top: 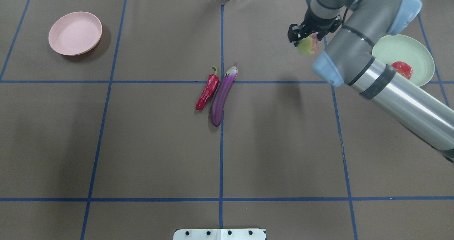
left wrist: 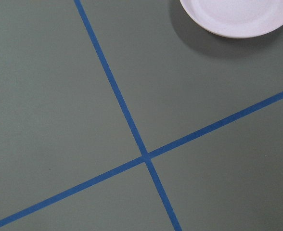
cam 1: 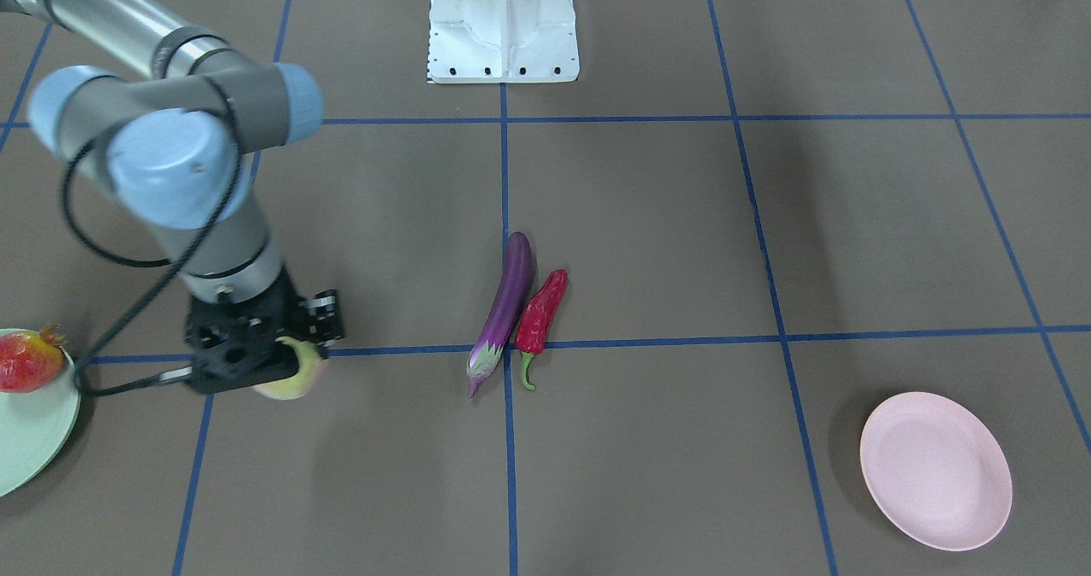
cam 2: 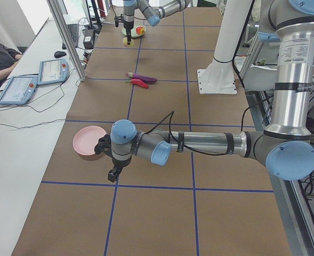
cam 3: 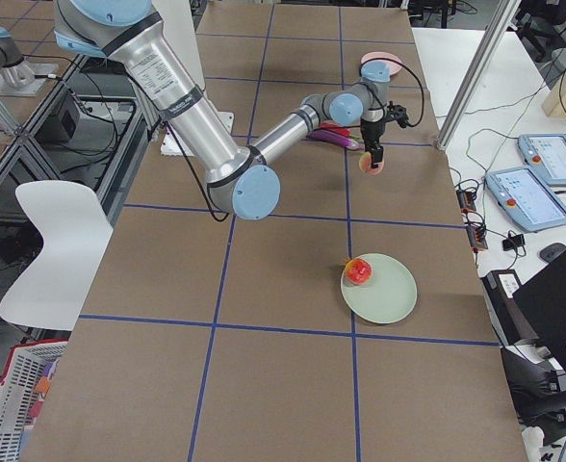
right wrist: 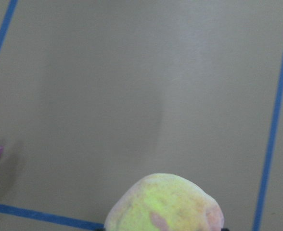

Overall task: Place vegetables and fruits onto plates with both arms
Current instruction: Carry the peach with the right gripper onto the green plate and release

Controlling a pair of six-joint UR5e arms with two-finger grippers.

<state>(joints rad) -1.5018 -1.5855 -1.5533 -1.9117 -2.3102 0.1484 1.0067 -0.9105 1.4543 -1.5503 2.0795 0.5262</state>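
Overhead exterior shows the right gripper pinching the peach, apparently held off the table a little short of the green plate. The pomegranate already sits on that plate, toward the rim nearer the robot. The grip looks shallow on a round fruit, so the peach could slip out during the carry. Dropped from height, it could roll into the pomegranate or off the rim. The eggplant and chili lie touching at the table's centre, so grasping one may drag the other. The left gripper hangs beside the bare pink plate; whether it is spread or pressed together cannot be told.
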